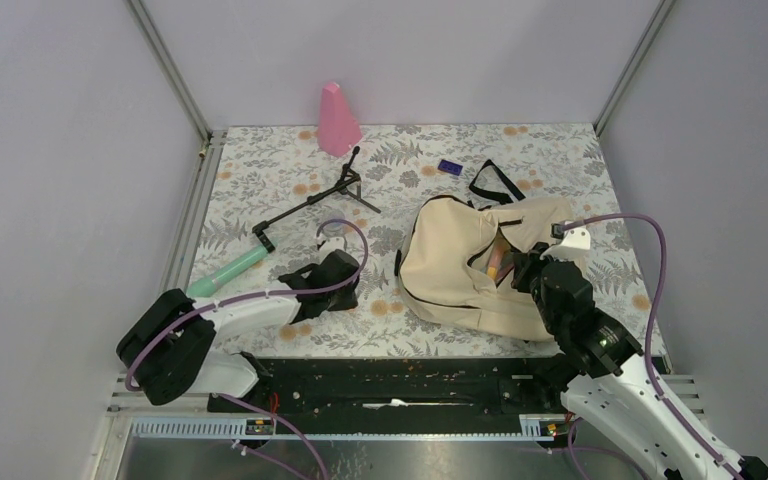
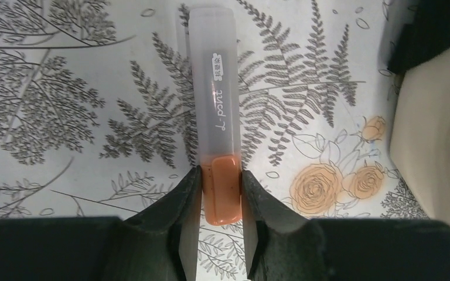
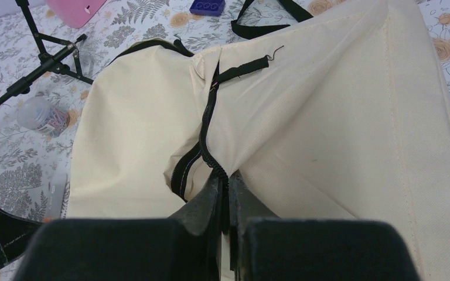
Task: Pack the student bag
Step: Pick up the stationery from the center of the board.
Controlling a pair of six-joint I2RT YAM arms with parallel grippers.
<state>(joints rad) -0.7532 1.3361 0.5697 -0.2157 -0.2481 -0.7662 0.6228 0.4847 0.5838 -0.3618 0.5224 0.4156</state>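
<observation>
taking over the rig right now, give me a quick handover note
Left gripper: shut on the orange end of a frosted tube, which seems to rest on the table beside the bag.
Right gripper: shut on the bag at its zipper edge, holding the opening up.
Bag: on its side at the table's right, partly unzipped; something coloured shows inside.
Not packed: green tube, tripod, clip jar, blue piece, pink cone.
Likely next: lift the frosted tube into the opening, then the rest.
</observation>
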